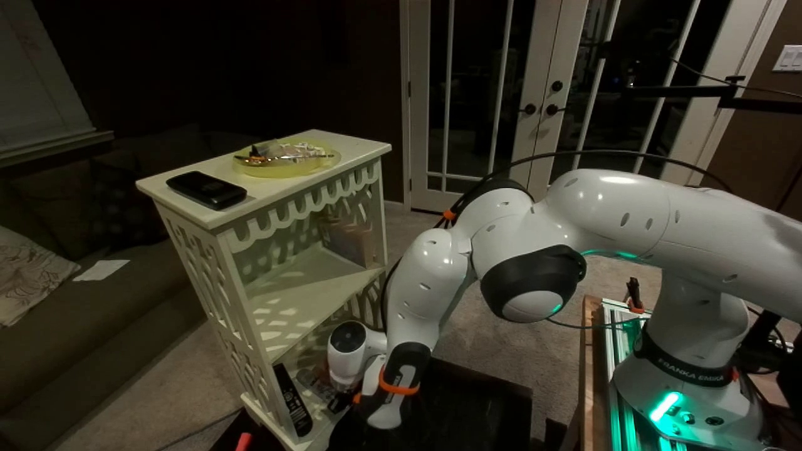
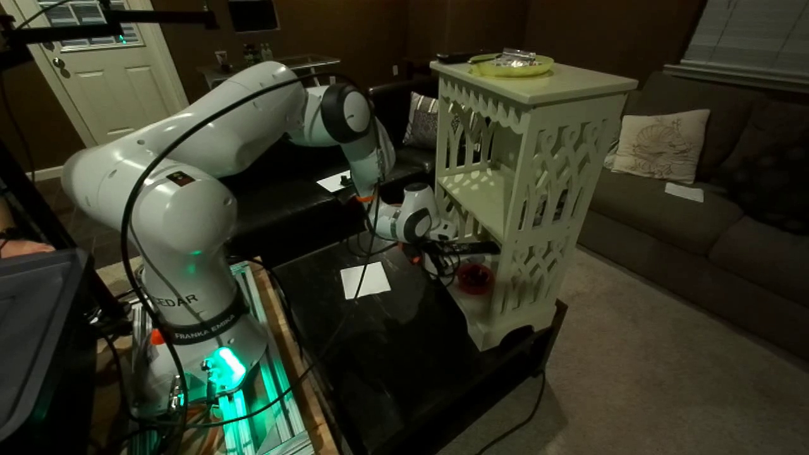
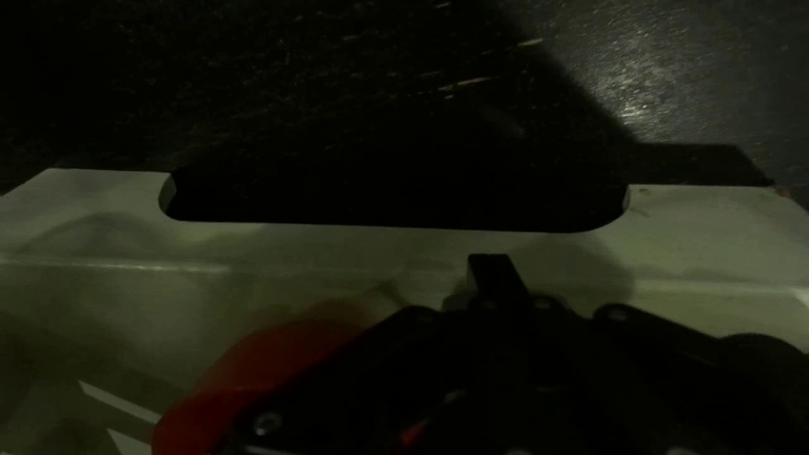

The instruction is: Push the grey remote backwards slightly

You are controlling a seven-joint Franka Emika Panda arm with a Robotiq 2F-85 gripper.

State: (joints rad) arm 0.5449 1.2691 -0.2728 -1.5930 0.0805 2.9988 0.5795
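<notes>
Remote (image 1: 293,401) sat low in cabinet (image 1: 307,282) — approach step, we judged; claw (image 3: 493,275) closed, seemingly empty. Next, we needed alignment with front end — then short push backwards.

The glossy white jointed arm (image 1: 601,210) slopes downward beyond its black-capped elbow (image 2: 346,114); the black, linkage-built gripper (image 3: 496,278) holds its jaws together.

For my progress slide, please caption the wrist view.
Closed claw at the pale shelf unit's notched base, partly hiding a red bowl, dark tabletop across the frame's top.
</notes>
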